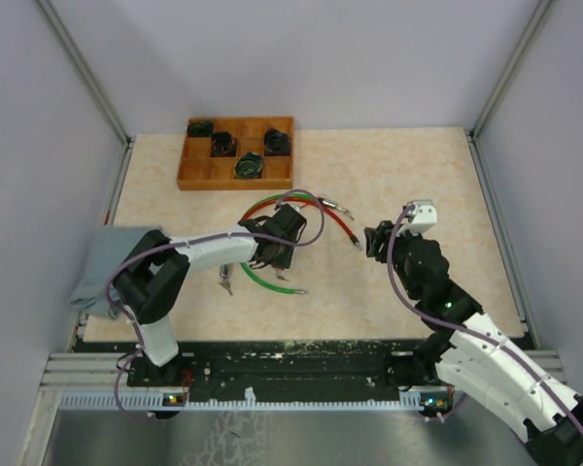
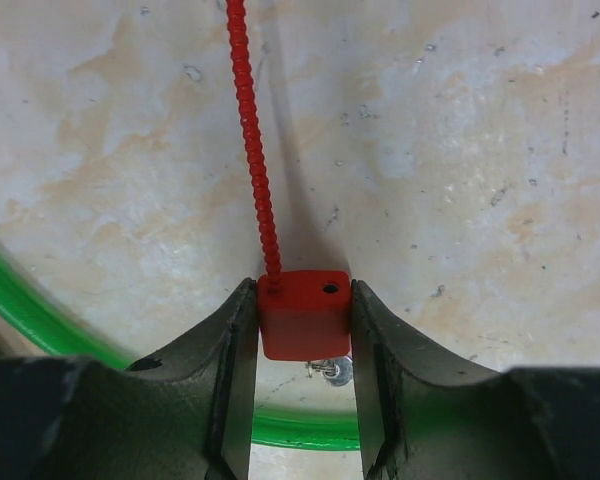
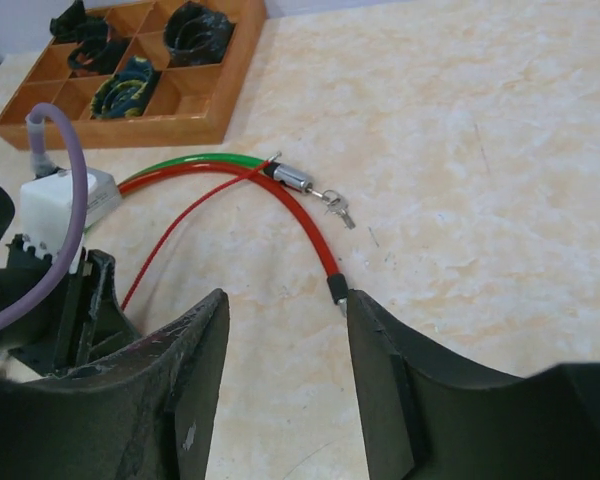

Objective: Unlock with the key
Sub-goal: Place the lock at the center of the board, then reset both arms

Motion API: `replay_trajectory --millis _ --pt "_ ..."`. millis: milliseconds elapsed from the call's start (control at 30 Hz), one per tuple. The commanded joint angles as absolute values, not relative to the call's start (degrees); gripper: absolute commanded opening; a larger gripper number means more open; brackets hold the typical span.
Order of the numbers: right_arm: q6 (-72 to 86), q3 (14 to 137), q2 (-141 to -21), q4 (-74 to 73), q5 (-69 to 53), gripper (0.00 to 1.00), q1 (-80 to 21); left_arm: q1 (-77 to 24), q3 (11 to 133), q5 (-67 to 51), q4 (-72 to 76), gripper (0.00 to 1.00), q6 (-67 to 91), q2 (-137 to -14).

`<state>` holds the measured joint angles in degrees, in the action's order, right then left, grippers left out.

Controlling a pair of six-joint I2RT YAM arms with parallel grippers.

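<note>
Left gripper [image 2: 302, 300] clamps the red lock body [image 2: 300, 325] in its jaws; right gripper [image 3: 285, 325], jaws released, should meet the keys [image 3: 337, 205] squarely.

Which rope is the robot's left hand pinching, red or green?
The red one: the left gripper clamps the red block at the red cord's end; the green cable is not gripped.

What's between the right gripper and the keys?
Right wrist view: just the red cable, its black-capped end pointing at the open right gripper; the rest is bare table up to the keys.
</note>
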<state>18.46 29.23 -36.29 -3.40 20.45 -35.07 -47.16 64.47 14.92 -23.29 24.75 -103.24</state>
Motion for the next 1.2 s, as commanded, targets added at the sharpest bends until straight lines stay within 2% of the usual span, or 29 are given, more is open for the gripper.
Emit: replay_trajectory --millis 0,33,133,200,433,567,667,833,1167 --pt "18.1 29.3 -33.6 -5.4 26.8 0.54 -34.7 -47.1 67.4 22.0 -29.0 0.01 23.8 -103.5" --pt "18.5 29.4 -33.1 -6.3 27.4 0.56 -34.8 -47.1 67.3 22.2 -29.1 0.06 24.0 -103.2" --pt "19.6 29.4 -31.2 -8.7 29.2 0.61 -34.8 -47.1 67.0 22.7 -29.0 0.35 24.6 -101.4" --pt "20.3 29.4 -29.4 -10.3 30.2 0.61 -34.7 -47.0 66.6 22.7 -28.6 0.49 24.8 -100.0" --pt "21.8 31.4 -26.3 -16.3 30.1 0.63 -34.8 -43.8 62.9 21.3 -27.3 0.8 28.7 -92.1" --pt "22.3 34.4 -27.3 -20.2 28.1 0.66 -34.8 -37.0 56.2 12.0 -22.9 0.87 31.4 -82.7" --pt "22.1 36.7 -27.1 -22.8 28.2 0.72 -34.8 -33.4 52.0 11.2 -22.3 0.99 34.3 -74.9" --pt "21.2 40.2 -24.1 -27.7 28.3 0.77 -34.8 -27.4 48.7 5.9 -24.0 1.0 36.0 -60.8" --pt "20.5 43.4 -14.4 -34.4 31.7 0.77 -34.8 -26.2 52.9 11.3 -34.4 1.0 22.3 -41.0"
